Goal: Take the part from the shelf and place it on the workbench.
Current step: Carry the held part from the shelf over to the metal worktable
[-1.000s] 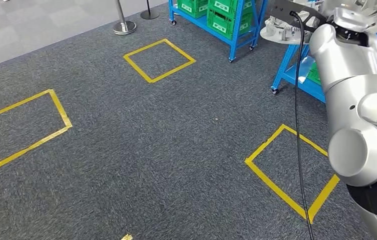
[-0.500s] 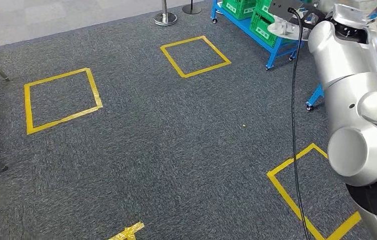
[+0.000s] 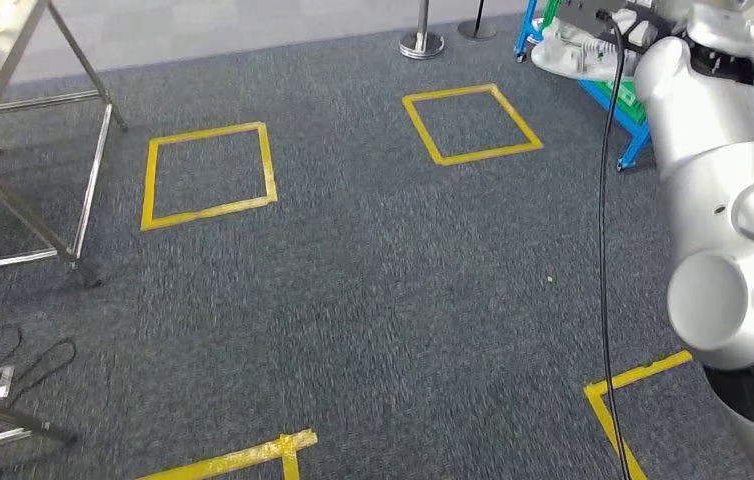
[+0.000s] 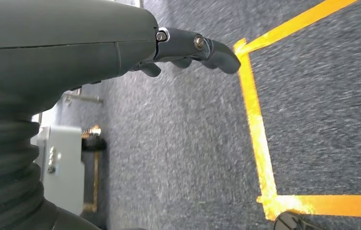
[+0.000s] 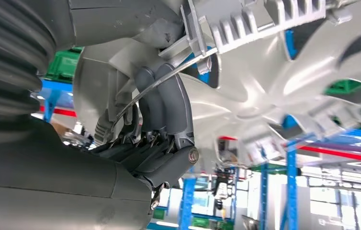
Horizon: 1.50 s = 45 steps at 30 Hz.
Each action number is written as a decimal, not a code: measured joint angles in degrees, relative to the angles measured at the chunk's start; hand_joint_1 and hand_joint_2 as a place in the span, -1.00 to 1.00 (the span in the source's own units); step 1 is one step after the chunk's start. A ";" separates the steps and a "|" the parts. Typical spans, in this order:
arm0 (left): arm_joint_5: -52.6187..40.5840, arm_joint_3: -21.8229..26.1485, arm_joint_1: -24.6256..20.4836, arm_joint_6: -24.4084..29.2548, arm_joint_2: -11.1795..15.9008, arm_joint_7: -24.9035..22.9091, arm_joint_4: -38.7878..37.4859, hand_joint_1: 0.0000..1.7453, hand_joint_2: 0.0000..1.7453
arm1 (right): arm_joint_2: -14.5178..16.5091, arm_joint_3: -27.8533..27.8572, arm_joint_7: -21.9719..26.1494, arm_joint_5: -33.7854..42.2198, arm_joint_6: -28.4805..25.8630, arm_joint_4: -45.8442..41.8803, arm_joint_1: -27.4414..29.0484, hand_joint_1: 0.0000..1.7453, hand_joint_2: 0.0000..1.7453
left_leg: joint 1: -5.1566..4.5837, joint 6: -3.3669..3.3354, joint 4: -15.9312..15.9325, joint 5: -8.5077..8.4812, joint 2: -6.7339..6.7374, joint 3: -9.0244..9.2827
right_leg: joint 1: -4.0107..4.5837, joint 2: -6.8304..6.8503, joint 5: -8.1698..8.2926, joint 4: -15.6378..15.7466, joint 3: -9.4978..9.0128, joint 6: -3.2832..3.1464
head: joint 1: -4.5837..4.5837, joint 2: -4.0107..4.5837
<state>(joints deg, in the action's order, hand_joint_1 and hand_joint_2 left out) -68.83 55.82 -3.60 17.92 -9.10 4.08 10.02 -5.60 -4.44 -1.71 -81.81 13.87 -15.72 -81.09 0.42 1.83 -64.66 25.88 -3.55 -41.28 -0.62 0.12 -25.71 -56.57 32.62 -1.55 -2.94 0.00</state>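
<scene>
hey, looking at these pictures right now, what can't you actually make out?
- Part: right wrist view cuts it off at the frame edges and blurs it; in the head view the right arm hides most of it.
- Right hand: its fingertips are hidden behind the part.
- Metal frame: its top is cut off by the head view's edge.
- Left hand: fingers partly hidden by its cover.

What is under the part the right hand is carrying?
In the right wrist view, the right hand's dark fingers curl up against the ribbed silver part from below. Beyond it stand blue shelf posts. The part's top side is hidden.
</scene>
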 joint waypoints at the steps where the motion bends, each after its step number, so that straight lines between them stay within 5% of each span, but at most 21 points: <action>1: -0.04 0.00 -0.08 0.00 -0.02 -0.04 -0.01 -1.00 1.00 | -0.03 0.00 0.03 0.21 0.00 0.00 -0.07 1.00 1.00 | 0.12 0.24 -3.92 1.88 1.84 -1.82 | 0.02 0.87 -0.02 0.11 -0.13 -0.14 | -0.09 0.00; 3: -0.07 0.00 -0.18 0.00 -0.02 -0.18 -0.01 -1.00 1.00 | 0.02 0.01 0.13 0.50 0.01 0.00 -0.10 1.00 1.00 | 0.60 0.76 -9.53 3.76 3.11 -4.45 | 0.00 2.55 -0.22 0.00 -0.18 -0.06 | -0.10 0.00; 4: -0.06 0.00 -0.18 0.00 0.00 -0.25 0.00 -1.00 1.00 | 0.08 0.01 0.19 0.55 0.01 0.00 -0.09 1.00 1.00 | 0.87 1.05 -9.38 3.21 3.37 -4.27 | -0.08 3.35 -0.39 -0.14 -0.21 0.12 | -0.10 0.00; 7: 0.02 0.00 -0.26 -0.01 -0.08 -0.32 -0.01 -1.00 1.00 | 0.16 0.02 0.26 0.47 0.04 -0.02 -0.30 1.00 1.00 | 1.38 1.84 0.37 -1.13 6.37 1.22 | -0.33 5.51 -1.54 -1.51 -0.10 1.30 | -0.11 0.00; 9: 0.09 0.00 -0.38 -0.01 -0.26 -0.32 -0.04 -1.00 1.00 | 0.21 0.02 0.28 0.33 0.08 -0.09 -0.56 1.00 1.00 | 1.09 1.06 3.82 -1.90 7.99 2.93 | -0.19 6.50 -2.40 -2.65 0.30 2.13 | 0.15 0.00; 10: 0.10 0.00 -0.42 -0.01 -0.31 -0.32 -0.06 -1.00 1.00 | 0.32 0.02 0.30 0.25 0.10 -0.11 -0.61 1.00 1.00 | 0.82 0.32 3.70 -1.73 7.70 2.73 | -0.14 6.97 -2.63 -2.86 0.36 2.42 | 0.30 0.00; 12: 0.11 0.00 -0.41 0.01 -0.16 -0.35 -0.01 -1.00 1.00 | 0.55 0.02 0.36 0.10 0.14 -0.14 -0.56 1.00 1.00 | 0.65 -0.90 3.68 -1.75 6.08 2.56 | -0.49 7.67 -3.01 -2.91 0.04 2.86 | 0.50 0.00; 14: 0.11 0.01 -0.43 0.04 -0.08 -0.45 0.05 -1.00 1.00 | 0.58 0.02 0.54 0.02 0.19 -0.15 -0.55 1.00 1.00 | 0.68 -1.65 3.75 -1.86 4.59 2.67 | -0.88 5.36 -4.98 -5.39 0.85 3.11 | 0.57 0.00; 17: 0.28 0.02 -0.60 0.08 -0.04 -0.57 0.08 -1.00 1.00 | 0.43 0.02 0.76 -0.09 0.26 -0.14 -0.43 1.00 1.00 | 0.42 -2.28 3.78 -2.00 2.07 2.64 | -0.48 0.73 -10.15 -16.74 6.42 2.73 | 0.61 0.00; 19: 0.40 0.02 -0.58 0.08 -0.09 -0.73 0.08 -1.00 1.00 | 0.40 0.02 0.80 -0.23 0.27 -0.14 -0.31 1.00 1.00 | 0.02 -2.51 3.78 -2.06 0.05 2.65 | 0.21 0.02 -9.94 -19.94 8.82 1.76 | 0.61 0.00; 22: 0.44 0.02 -0.54 0.09 -0.24 -0.84 0.05 -1.00 1.00 | 0.42 0.02 0.85 -0.36 0.27 -0.16 -0.50 1.00 1.00 | -0.24 -2.68 3.79 -2.25 -2.79 2.77 | 1.48 -2.82 -3.60 -10.07 5.32 -0.55 | 0.58 0.00; 24: 0.44 0.03 -0.58 0.11 -0.44 -0.85 0.00 -1.00 1.00 | 0.50 0.02 0.80 -0.37 0.28 -0.17 -0.79 1.00 1.00 | -0.03 -2.32 3.96 -2.59 -4.52 2.51 | 2.02 -4.99 -1.19 -4.41 2.95 -1.48 | 0.66 0.00; 27: 0.51 0.07 -0.35 0.14 -0.64 -0.87 -0.07 -1.00 1.00 | 1.05 0.02 0.72 -0.46 0.29 -0.23 -0.99 1.00 1.00 | 0.16 -1.34 4.74 -3.32 -6.51 2.13 | 2.00 -3.49 -0.64 -2.65 2.07 -1.70 | 0.84 0.00; 29: 0.61 0.13 -0.20 0.15 -0.67 -0.90 -0.09 -1.00 1.00 | 1.58 0.02 0.69 -0.48 0.30 -0.32 -1.11 1.00 1.00 | -0.37 -0.96 3.56 -2.23 -3.56 1.45 | 1.59 -1.63 0.05 -0.94 1.05 -1.65 | 0.77 0.00; 31: 0.69 0.22 -0.36 0.15 -0.64 -0.89 -0.08 -1.00 1.00 | 1.78 0.02 0.63 -0.50 0.30 -0.34 -1.30 1.00 1.00 | -0.58 -0.53 -2.02 1.10 1.23 -1.06 | 1.45 0.22 0.33 -0.04 0.43 -1.64 | 0.67 0.00; 34: 0.87 0.34 -0.45 0.15 -0.60 -0.87 -0.08 -1.00 1.00 | 1.98 0.02 0.56 -0.55 0.30 -0.33 -1.17 1.00 1.00 | 0.10 0.39 -9.72 3.89 3.24 -4.30 | 1.27 2.85 0.03 -0.28 0.44 -1.41 | 0.64 0.00; 35: 0.89 0.38 -0.41 0.15 -0.58 -0.86 -0.08 -1.00 1.00 | 2.10 0.02 0.56 -0.55 0.30 -0.33 -1.09 1.00 1.00 | 0.32 0.70 -8.60 2.99 3.50 -3.45 | 1.13 3.63 -0.15 -0.51 0.46 -1.19 | 0.64 0.00; 37: 0.90 0.43 -0.39 0.15 -0.56 -0.85 -0.08 -1.00 1.00 | 2.25 0.02 0.54 -0.54 0.30 -0.33 -1.07 1.00 1.00 | 0.41 1.09 -1.41 0.11 5.38 0.76 | 0.85 5.10 -0.79 -1.32 0.51 -0.51 | 0.64 0.00; 39: 0.91 0.46 -0.44 0.16 -0.61 -0.84 -0.09 -1.00 1.00 | 2.26 0.02 0.51 -0.53 0.29 -0.33 -1.14 1.00 1.00 | 0.18 0.47 3.83 -1.23 7.31 3.70 | 1.01 6.23 -1.52 -2.37 0.81 0.22 | 0.72 0.00; 42: 0.93 0.69 -0.45 0.22 -0.57 -0.84 -0.08 -1.00 1.00 | 2.68 0.02 0.48 -0.53 0.27 -0.33 -1.23 1.00 1.00 | -0.06 -1.24 4.28 -1.32 6.24 3.77 | 1.15 7.46 -1.93 -2.85 0.94 0.96 | 0.83 0.00; 45: 0.92 0.80 -0.55 0.31 -0.50 -0.85 -0.01 -1.00 1.00 | 2.81 0.02 0.34 -0.53 0.27 -0.32 -1.28 1.00 1.00 | 0.25 -2.24 4.64 -1.76 4.34 3.77 | 0.41 3.45 -4.70 -6.63 2.39 1.77 | 0.85 0.00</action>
<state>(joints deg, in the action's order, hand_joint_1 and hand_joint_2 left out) -67.91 56.63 -4.14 18.23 -9.60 3.22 10.00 -2.78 -4.42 -1.37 -82.34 14.14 -16.04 -82.38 0.67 -0.41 -60.02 24.12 0.80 -37.51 -0.20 3.57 -30.42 -63.20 35.01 0.22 -2.09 0.00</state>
